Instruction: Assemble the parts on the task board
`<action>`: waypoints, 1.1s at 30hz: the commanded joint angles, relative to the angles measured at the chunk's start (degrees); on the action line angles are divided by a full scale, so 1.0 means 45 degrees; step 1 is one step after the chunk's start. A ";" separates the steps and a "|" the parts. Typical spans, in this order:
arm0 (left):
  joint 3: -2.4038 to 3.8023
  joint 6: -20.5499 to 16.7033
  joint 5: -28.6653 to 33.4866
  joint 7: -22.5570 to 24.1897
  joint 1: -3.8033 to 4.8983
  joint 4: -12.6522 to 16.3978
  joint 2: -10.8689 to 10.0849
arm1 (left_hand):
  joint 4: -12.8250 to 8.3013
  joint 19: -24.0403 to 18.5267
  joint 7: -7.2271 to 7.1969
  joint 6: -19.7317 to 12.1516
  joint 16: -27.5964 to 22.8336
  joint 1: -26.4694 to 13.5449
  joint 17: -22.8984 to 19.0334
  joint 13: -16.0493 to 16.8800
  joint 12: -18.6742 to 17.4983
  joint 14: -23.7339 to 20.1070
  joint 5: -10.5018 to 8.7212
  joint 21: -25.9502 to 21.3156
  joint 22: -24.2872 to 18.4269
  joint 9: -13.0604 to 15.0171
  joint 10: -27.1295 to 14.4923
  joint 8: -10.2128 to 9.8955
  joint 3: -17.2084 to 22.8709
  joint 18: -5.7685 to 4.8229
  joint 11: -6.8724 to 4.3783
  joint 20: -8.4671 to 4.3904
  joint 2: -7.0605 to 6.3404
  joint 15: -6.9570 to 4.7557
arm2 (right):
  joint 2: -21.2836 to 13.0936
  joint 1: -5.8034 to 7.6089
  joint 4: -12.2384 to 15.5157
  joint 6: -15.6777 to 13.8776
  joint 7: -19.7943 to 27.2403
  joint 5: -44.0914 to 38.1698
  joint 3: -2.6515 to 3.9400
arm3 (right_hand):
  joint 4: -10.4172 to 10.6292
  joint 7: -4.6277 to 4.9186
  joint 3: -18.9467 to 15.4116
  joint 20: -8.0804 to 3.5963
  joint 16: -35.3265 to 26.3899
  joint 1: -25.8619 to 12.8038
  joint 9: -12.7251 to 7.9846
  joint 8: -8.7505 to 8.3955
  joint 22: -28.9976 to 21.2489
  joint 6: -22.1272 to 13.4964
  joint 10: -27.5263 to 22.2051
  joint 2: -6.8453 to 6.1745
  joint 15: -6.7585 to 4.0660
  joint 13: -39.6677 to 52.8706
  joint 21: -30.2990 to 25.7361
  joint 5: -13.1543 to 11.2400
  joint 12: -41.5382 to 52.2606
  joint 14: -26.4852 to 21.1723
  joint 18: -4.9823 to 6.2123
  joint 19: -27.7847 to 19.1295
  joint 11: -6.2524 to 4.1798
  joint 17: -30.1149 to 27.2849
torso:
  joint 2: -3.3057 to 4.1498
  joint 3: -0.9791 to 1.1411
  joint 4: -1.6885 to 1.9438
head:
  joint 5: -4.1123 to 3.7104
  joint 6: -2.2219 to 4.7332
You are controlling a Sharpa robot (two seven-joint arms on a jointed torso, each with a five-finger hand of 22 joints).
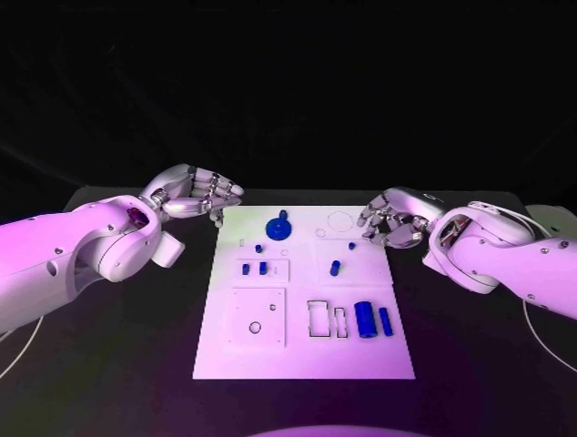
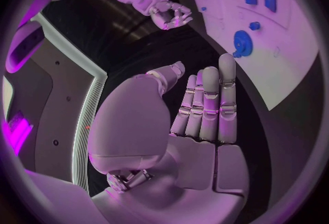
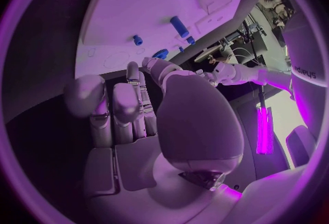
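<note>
— What surface is seen, and what surrounds it?

— A black tabletop (image 1: 131,346) is seen, with darkness behind it. The white task board (image 1: 302,350) is laid flat in its middle, between the two arms.

— How many parts are counted on the board?

— In the head view, one round blue part with a knob (image 1: 279,228) is seen near the far edge. Two small blue pegs (image 1: 255,269) are stood side by side in a framed recess on the left half, and one single blue peg (image 1: 335,268) is found on the right half. Two larger blue cylinders (image 1: 374,320) are laid close together near the right edge, just beside two empty rectangular slots (image 1: 326,319). Some smaller blue specks are too small to be told.

— And the hands?

— Two are counted. The left robot hand (image 1: 194,195) is held just off the board's far left corner; in its wrist view the fingers (image 2: 209,104) are stretched out and nothing is held. The right robot hand (image 1: 391,220) is held at the board's far right edge; its fingers (image 3: 117,110) are curled toward the palm, with nothing gripped.
</note>
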 commanded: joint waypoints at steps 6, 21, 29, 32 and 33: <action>-0.0021 0.0442 0.3953 0.2046 -0.0075 0.0579 -0.0274 | 0.0002 0.0035 0.0002 0.0105 0.0005 -0.0089 -0.0020 0.0025 0.0103 -0.0071 -0.0040 -0.0119 -0.0046 0.0017 0.0079 0.0097 -0.0095 0.0153 -0.0031 -0.0063 0.0032 0.0013 | 0.0339 -0.0108 0.0256 0.0595 -0.1935 -0.3978 0.0005 | 0.0242 0.0188 0.0332 0.0277 0.2227 -0.0102 0.0284 -0.0241 0.3134 -0.0405 -0.0867 -0.0229 0.0354 -0.0025 0.2705 -0.0491 -0.0522 0.0700 -0.0457 0.0201 0.0322 0.1952 | 0.0026 -0.0004 0.0004 | -0.0091 0.0048; -0.0028 0.0448 0.4206 0.2206 -0.0097 0.0889 -0.0417 | -0.0059 0.0087 0.0023 0.0104 0.0037 -0.0003 -0.0021 0.0028 0.0137 -0.0058 -0.0036 -0.0151 -0.0081 0.0019 0.0076 0.0097 -0.0101 0.0153 -0.0031 -0.0083 0.0074 0.0000 | 0.0938 -0.0235 0.0196 0.1166 -0.2239 -0.4937 0.0002 | 0.0222 0.0225 0.0894 0.0553 0.2753 0.0082 0.0513 -0.0279 0.3950 -0.0304 -0.1052 -0.0252 0.0434 -0.0140 0.3372 -0.1188 -0.0539 0.0671 -0.0496 0.0139 0.0392 0.2279 | 0.0033 -0.0013 0.0023 | -0.0105 -0.0090; -0.0028 0.0446 0.4212 0.2152 -0.0098 0.0924 -0.0499 | -0.0082 0.0105 0.0036 0.0098 0.0046 0.0028 -0.0022 0.0027 0.0145 -0.0056 -0.0036 -0.0161 -0.0092 0.0017 0.0068 0.0092 -0.0102 0.0152 -0.0025 -0.0088 0.0086 0.0001 | 0.1029 -0.0282 0.0149 0.1464 -0.2416 -0.5262 -0.0001 | 0.0184 0.0200 0.0989 0.0569 0.2898 0.0115 0.0572 -0.0232 0.4164 -0.0217 -0.1007 -0.0245 0.0427 -0.0143 0.3534 -0.1184 -0.0508 0.0692 -0.0528 0.0178 0.0371 0.2435 | 0.0028 -0.0004 0.0013 | -0.0142 -0.0130; -0.0028 0.0448 0.4213 0.2121 -0.0098 0.0935 -0.0528 | -0.0094 0.0114 0.0042 0.0094 0.0050 0.0042 -0.0023 0.0027 0.0149 -0.0056 -0.0037 -0.0166 -0.0098 0.0017 0.0064 0.0090 -0.0104 0.0151 -0.0022 -0.0090 0.0090 0.0001 | 0.1053 -0.0296 0.0132 0.1532 -0.2468 -0.5372 -0.0002 | 0.0182 0.0197 0.0998 0.0570 0.2923 0.0110 0.0581 -0.0225 0.4205 -0.0206 -0.0994 -0.0251 0.0426 -0.0142 0.3565 -0.1186 -0.0503 0.0696 -0.0534 0.0188 0.0368 0.2463 | 0.0031 0.0009 0.0013 | -0.0126 -0.0143; -0.0028 0.0449 0.4213 0.2110 -0.0098 0.0938 -0.0533 | -0.0094 0.0114 0.0042 0.0094 0.0050 0.0042 -0.0023 0.0027 0.0149 -0.0056 -0.0037 -0.0166 -0.0098 0.0017 0.0064 0.0090 -0.0104 0.0151 -0.0022 -0.0090 0.0090 0.0001 | 0.1064 -0.0301 0.0125 0.1558 -0.2476 -0.5390 -0.0002 | 0.0182 0.0192 0.1006 0.0572 0.2948 0.0094 0.0595 -0.0216 0.4253 -0.0190 -0.0978 -0.0269 0.0424 -0.0141 0.3602 -0.1196 -0.0497 0.0698 -0.0542 0.0197 0.0365 0.2485 | 0.0035 0.0009 0.0016 | -0.0123 -0.0145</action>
